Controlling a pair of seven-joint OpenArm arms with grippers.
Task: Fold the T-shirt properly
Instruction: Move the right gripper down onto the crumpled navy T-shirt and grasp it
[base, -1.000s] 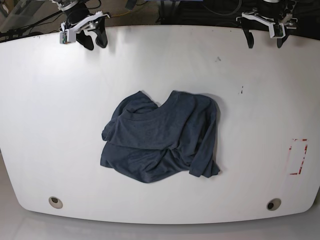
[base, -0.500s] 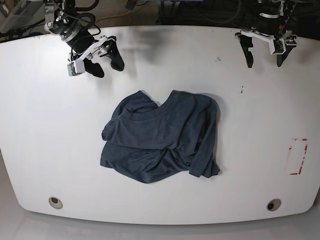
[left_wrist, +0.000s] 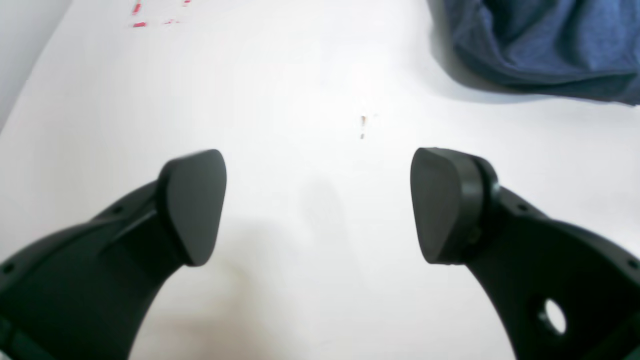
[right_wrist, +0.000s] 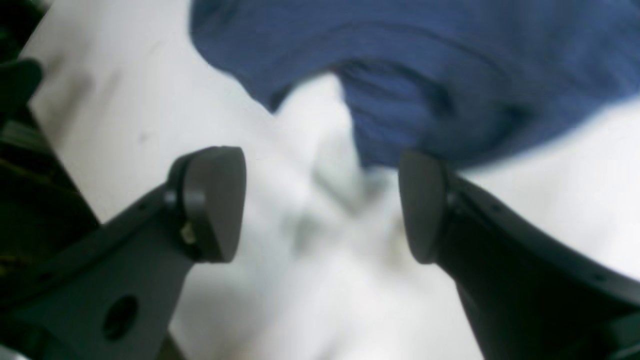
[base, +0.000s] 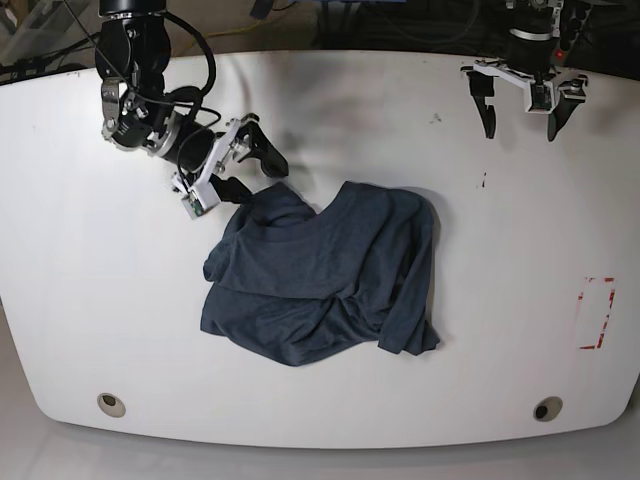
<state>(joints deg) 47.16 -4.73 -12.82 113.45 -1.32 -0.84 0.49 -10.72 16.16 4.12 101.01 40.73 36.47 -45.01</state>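
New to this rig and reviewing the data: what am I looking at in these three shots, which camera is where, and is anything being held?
It is a two-armed robot at a white table. The base view looks down on the whole table. The other two views come from cameras on each wrist, looking out between that arm's black fingers.

A crumpled dark slate-blue T-shirt lies mid-table, not yet folded. No lettering shows.

The right gripper, on the left of the base view, is open at the shirt's upper-left edge; its wrist view shows cloth just beyond the fingertips, not between them. The left gripper hangs open over bare table near the far edge. Nothing is held.
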